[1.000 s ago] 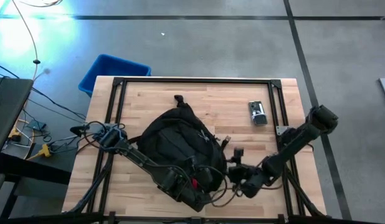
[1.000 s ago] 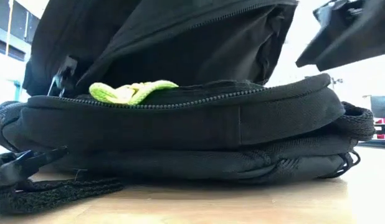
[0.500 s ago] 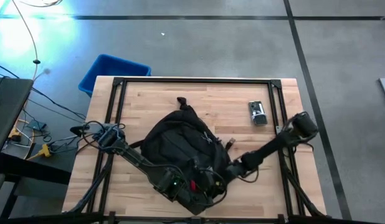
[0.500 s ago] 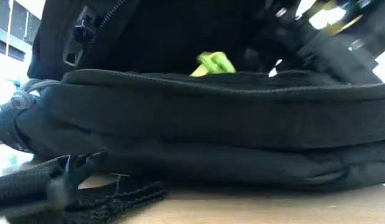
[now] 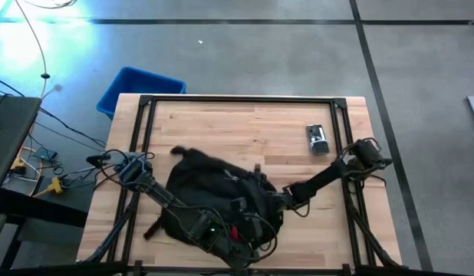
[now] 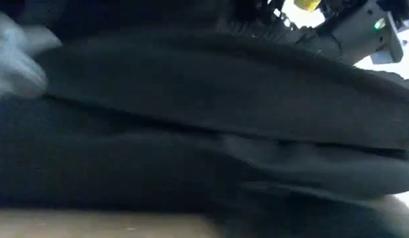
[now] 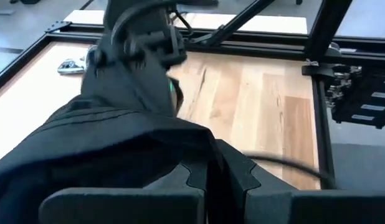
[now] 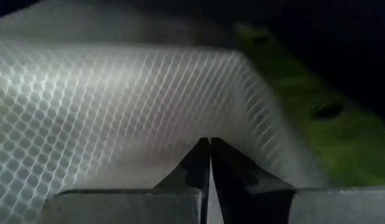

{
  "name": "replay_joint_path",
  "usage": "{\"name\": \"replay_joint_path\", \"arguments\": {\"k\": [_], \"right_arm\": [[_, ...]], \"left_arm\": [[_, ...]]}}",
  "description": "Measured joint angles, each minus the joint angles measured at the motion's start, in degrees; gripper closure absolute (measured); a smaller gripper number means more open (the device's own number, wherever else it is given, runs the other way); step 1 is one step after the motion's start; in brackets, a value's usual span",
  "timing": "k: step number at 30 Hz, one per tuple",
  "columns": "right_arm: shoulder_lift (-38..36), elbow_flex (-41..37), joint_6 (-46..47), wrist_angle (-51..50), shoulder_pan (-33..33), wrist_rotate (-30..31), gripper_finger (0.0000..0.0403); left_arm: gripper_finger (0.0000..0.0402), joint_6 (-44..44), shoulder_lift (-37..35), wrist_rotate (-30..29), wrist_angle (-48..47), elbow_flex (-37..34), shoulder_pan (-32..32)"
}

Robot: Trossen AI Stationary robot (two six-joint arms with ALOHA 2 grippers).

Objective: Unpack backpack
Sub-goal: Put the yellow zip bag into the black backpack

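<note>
- Near the table's point(image 5: 222, 123) front edge, left of middle: my left gripper point(image 7: 212, 177), fingers pressed together on a fold of the backpack point(image 5: 218, 195), holding it up.
- Backpack lies slumped from mid-table toward the front edge.
- Right of it: my right gripper point(image 8: 210, 163) is reached inside the bag's opening, fingers shut and empty in front of pale mesh.
- Judgement: grip an item and draw it out slowly along the opening while my left hold stays firm, so the bag does not drag.
- Small metal item point(image 5: 317, 139) sits near the right edge, apart.
</note>
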Motion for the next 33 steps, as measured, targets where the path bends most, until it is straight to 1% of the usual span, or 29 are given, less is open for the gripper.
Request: {"name": "replay_joint_path", "arguments": {"k": [2, 5, 8, 11, 14, 17, 21, 25, 30, 31, 33], "right_arm": [[-1.23, 0.01, -0.29, -2.27, 1.08, -1.62, 0.0401], [-2.99, 0.04, 0.14, -8.11, 2.90, -2.20, 0.0399], [-4.90, 0.07, 0.51, -15.26, 4.46, -2.20, 0.0383], [-7.51, 0.13, 2.53, -23.43, 5.90, -2.04, 0.0346], [-11.18, 0.19, 5.60, -31.82, 7.41, -1.15, 0.0298], [-14.85, 0.20, 8.07, -38.83, 8.52, 1.80, 0.0249], [-19.66, 0.20, 8.24, -39.39, 8.68, 2.85, 0.0201], [-20.57, 0.24, 12.38, -39.39, 5.41, 1.25, 0.0180], [-16.60, 0.22, 15.16, -35.53, -0.91, -1.90, 0.0174], [-15.49, 0.21, 15.14, -34.41, -2.11, -3.20, 0.0175], [-12.97, 0.20, 14.85, -30.83, -4.24, -7.65, 0.0178]], "left_arm": [[0.0402, -0.84, 0.00, -0.98, -2.33, 0.02, -0.11], [0.0402, -2.82, 0.00, -1.15, -5.18, 0.02, -0.08], [0.0402, -4.72, 0.00, -2.87, -7.71, 0.02, -0.06], [0.0402, -5.91, 0.00, -4.50, -9.99, 0.02, 0.00], [0.0401, -7.68, 0.02, -6.27, -12.97, -0.06, 0.13], [0.0401, -9.76, 0.04, -7.45, -15.90, -0.09, 0.44], [0.0401, -12.48, 0.07, -7.57, -18.33, -0.15, 1.31], [0.0401, -13.22, 0.07, -7.68, -18.64, -0.15, 1.66], [0.0401, -13.53, 0.07, -7.72, -18.76, -0.15, 1.59], [0.0401, -13.75, 0.07, -7.74, -18.88, -0.15, 1.50], [0.0401, -13.76, 0.07, -7.75, -18.96, -0.15, 1.22]]}}
